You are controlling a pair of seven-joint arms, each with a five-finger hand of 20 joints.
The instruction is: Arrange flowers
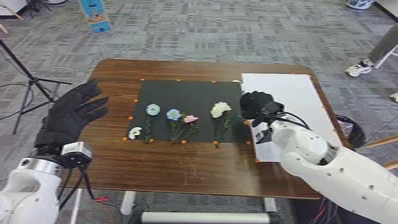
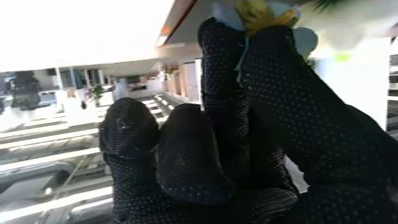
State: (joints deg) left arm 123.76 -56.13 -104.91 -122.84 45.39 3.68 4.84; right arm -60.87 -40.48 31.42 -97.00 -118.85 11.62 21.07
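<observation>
In the head view, my left hand (image 1: 75,114) stays left of the black mat (image 1: 173,90), fingers straight and slightly spread. My right hand (image 1: 258,104) is over the mat's right edge, beside the white flower (image 1: 220,108). Farther left on the mat lie a pink flower (image 1: 190,118), a blue flower (image 1: 173,114), a pale blue flower (image 1: 153,109) and a small white flower (image 1: 135,132). In the right wrist view, my right hand (image 2: 293,95) pinches a pale flower with a yellow centre (image 2: 258,14) between thumb and finger; its stem is mostly hidden.
A white board (image 1: 284,90) lies on the table's right side, partly under the right arm. Small orange markers line the mat. A black tripod (image 1: 34,80) stands beyond the table's left edge, and a dark bin (image 1: 351,131) stands at its right.
</observation>
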